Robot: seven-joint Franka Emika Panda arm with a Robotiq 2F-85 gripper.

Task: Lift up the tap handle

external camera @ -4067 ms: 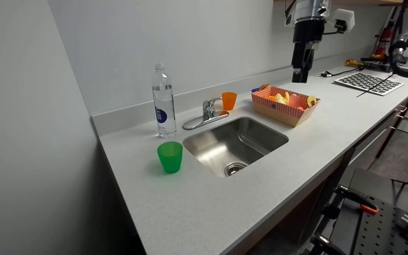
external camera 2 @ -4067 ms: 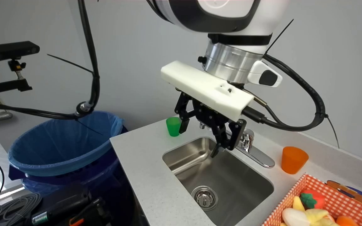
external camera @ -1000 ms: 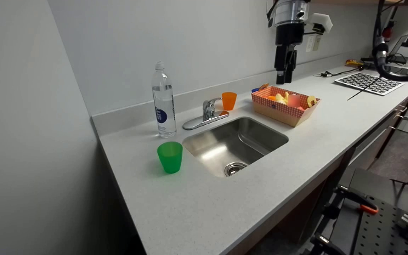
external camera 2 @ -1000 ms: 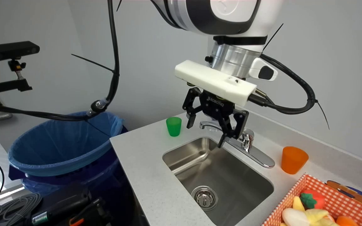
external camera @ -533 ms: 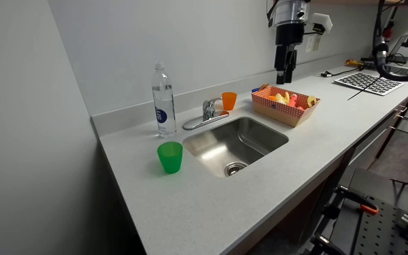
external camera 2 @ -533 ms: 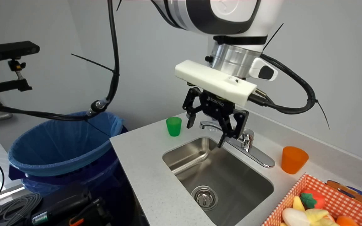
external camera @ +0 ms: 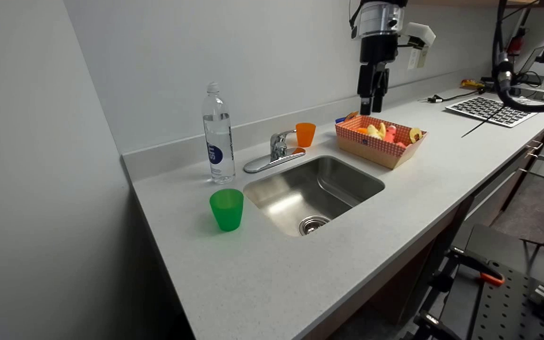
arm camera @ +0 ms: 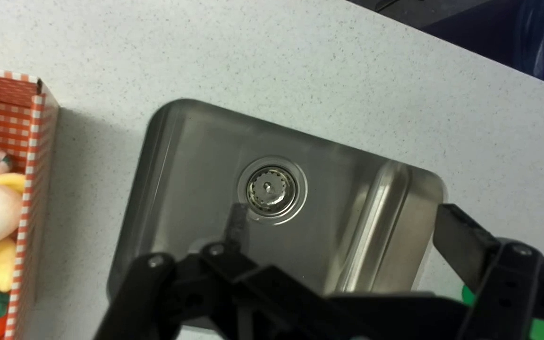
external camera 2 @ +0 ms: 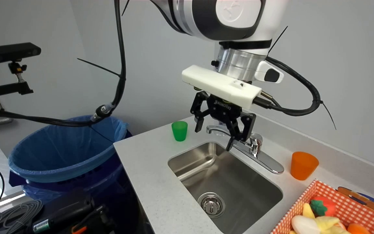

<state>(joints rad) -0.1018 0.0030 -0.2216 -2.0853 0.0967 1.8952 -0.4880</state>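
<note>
Tap handle sits a little above the middle of the frame in an exterior view, at the back of the sink. It is short and shiny. Its long way seems to run a bit up and to the right there, toward the orange cup. Your tool hangs higher, right of the middle in that same frame, so the handle is low and well to the left of it. In an exterior view the tap shows at the right edge of the tool, partly hid by a finger, so the handle is down that way and farther back. In the wrist view you get the sink and its drain near the middle, but I can't make out the handle. Your tool is spread wide and pinches nothing. Nothing touches the handle, so I think the lift has not begun. Next you likely need to come down and across, then put a finger under the handle's thin end and push up. Go slow and soft: you could bump the tap or tip the orange cup.
</note>
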